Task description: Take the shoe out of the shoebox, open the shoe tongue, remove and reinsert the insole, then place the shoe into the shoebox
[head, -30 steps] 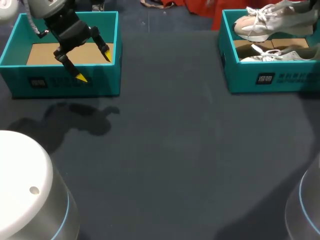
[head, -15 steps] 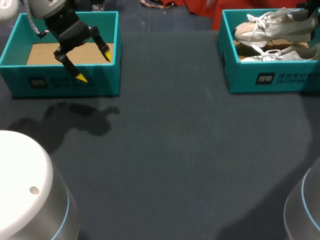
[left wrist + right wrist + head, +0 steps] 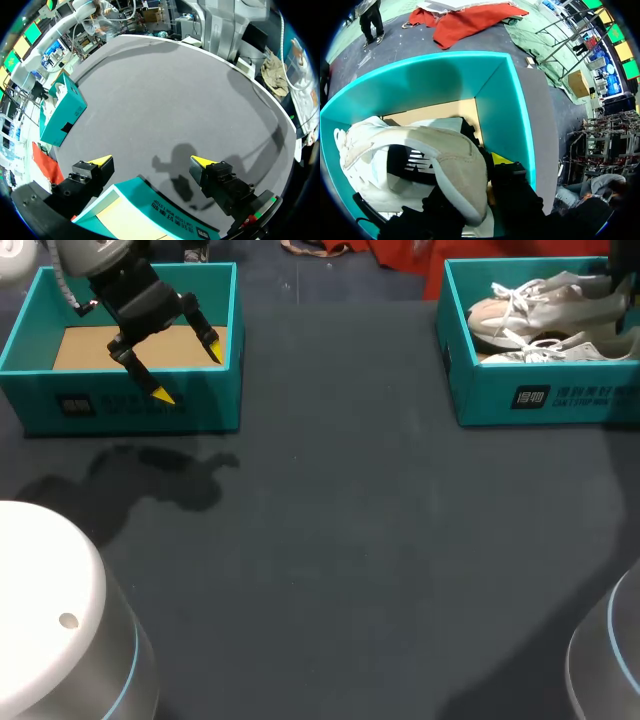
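My R gripper (image 3: 475,180), clamped on the shoe (image 3: 540,300), has lowered it into the box (image 3: 540,400), so placing looks nearly done; L gripper (image 3: 188,372) open.

The table (image 3: 340,540) is a plain charcoal grey with no pattern. Both shoeboxes are teal with tan cardboard floors. The left shoebox (image 3: 215,412), at the table's far left corner, has dark print on its front wall. The right shoebox (image 3: 480,400), at the far right corner, has dark print. The top sneaker (image 3: 530,302) is cream and beige with white laces and a black, white-striped insole inside it. The lower sneaker (image 3: 560,348) is white and pale grey. The left gripper (image 3: 188,371) and right gripper (image 3: 485,167) are black with yellow tips.
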You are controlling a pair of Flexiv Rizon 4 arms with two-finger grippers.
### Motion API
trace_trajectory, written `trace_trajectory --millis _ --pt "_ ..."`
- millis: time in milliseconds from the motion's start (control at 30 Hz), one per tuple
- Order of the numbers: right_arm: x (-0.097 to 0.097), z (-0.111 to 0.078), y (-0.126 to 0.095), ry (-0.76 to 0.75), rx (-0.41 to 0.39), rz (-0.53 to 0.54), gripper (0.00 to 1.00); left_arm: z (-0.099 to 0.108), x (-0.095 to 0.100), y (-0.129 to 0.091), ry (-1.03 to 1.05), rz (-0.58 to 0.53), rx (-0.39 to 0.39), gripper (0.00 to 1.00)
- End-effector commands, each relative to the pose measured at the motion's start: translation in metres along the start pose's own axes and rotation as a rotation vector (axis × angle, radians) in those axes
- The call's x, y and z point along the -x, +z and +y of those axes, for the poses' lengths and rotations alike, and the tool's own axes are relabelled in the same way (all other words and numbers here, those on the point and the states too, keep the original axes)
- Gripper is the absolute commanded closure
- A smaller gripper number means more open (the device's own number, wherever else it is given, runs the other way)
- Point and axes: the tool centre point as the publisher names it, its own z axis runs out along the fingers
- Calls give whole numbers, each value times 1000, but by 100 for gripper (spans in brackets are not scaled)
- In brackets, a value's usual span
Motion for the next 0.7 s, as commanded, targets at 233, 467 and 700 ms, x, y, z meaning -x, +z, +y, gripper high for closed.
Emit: trace_trajectory --millis 233,467,700 --pt "-10 17 19 -30 -34 1 100 0 0 0 1 1 2 0" --pt "-19 14 33 -49 -61 9 100 0 0 0 1 1 2 0" --pt "-24 8 40 -51 -76 28 100 0 0 0 1 1 2 0"
